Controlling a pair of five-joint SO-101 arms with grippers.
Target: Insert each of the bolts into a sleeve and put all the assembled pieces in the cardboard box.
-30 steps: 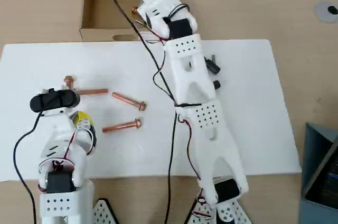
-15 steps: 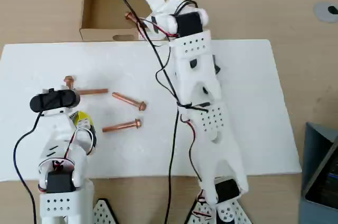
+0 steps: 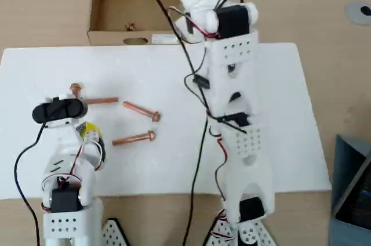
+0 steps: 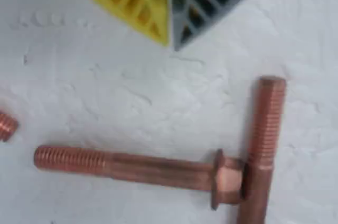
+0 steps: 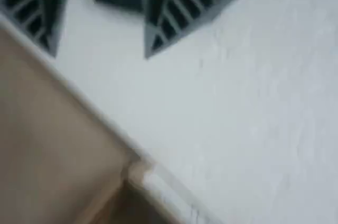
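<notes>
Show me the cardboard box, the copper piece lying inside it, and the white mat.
cardboard box (image 3: pixel 107 38): high view, on its front wall.
copper piece (image 3: pixel 132 26): high view, on its middle, inside the box.
white mat (image 3: pixel 139 69): high view, on a bare part of it.

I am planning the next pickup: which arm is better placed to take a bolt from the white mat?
Left. The left gripper hangs above two bolts on the white mat, while the right arm stretches toward the cardboard box, away from them.
</notes>
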